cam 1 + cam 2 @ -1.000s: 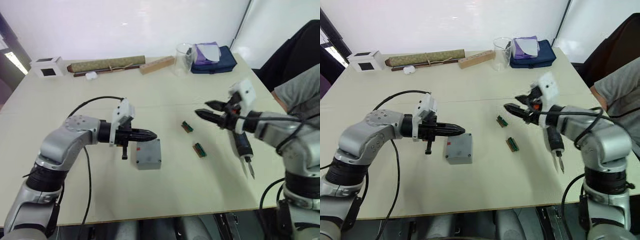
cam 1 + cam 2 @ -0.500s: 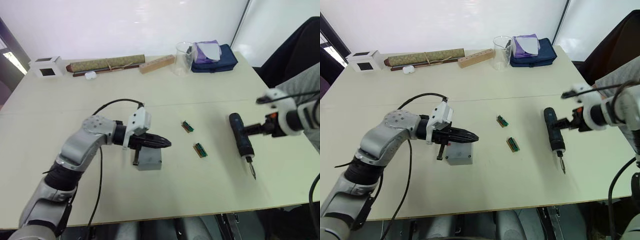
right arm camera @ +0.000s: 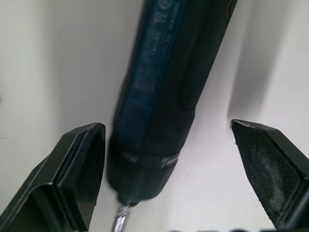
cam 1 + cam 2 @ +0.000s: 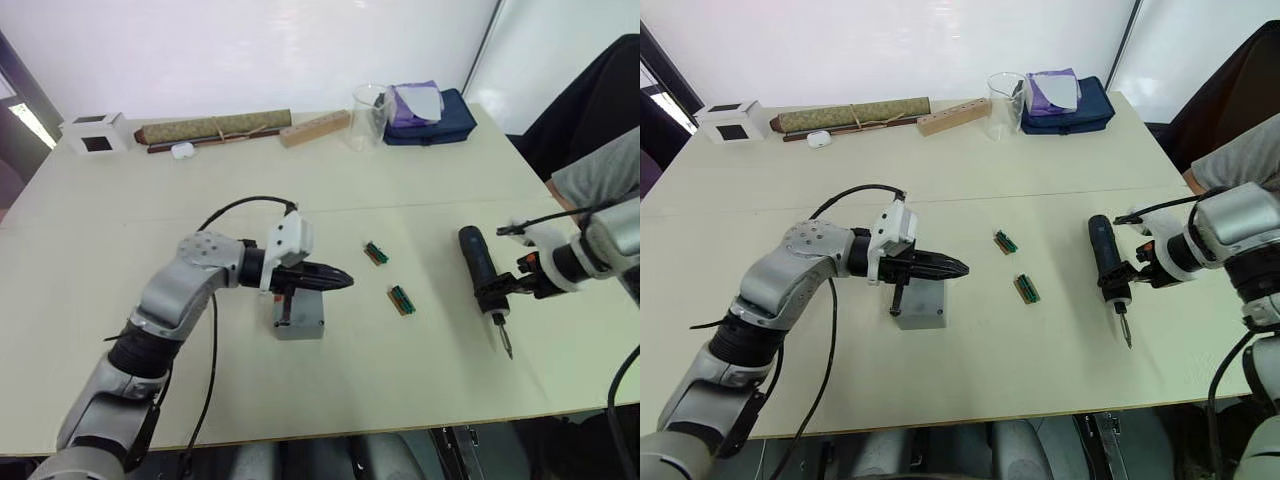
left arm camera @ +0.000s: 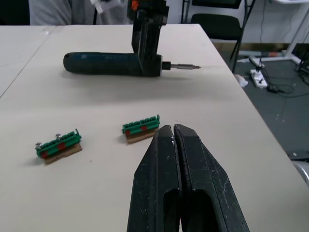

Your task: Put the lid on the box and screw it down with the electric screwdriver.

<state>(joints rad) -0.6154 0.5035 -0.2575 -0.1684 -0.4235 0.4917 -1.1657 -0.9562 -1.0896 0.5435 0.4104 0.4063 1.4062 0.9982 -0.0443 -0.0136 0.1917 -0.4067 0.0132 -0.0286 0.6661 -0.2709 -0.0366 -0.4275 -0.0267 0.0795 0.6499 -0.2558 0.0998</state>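
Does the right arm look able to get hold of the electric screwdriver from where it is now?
Probably yes. The right end effector is open, its fingers on either side of the electric screwdriver near the bit end. The tool lies flat on the table with nothing blocking it.

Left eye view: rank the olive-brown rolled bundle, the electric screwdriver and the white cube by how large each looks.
1. Rolled bundle, longest.
2. Electric screwdriver.
3. White cube, smallest.
The bundle and cube lie farther away, so true sizes may differ.
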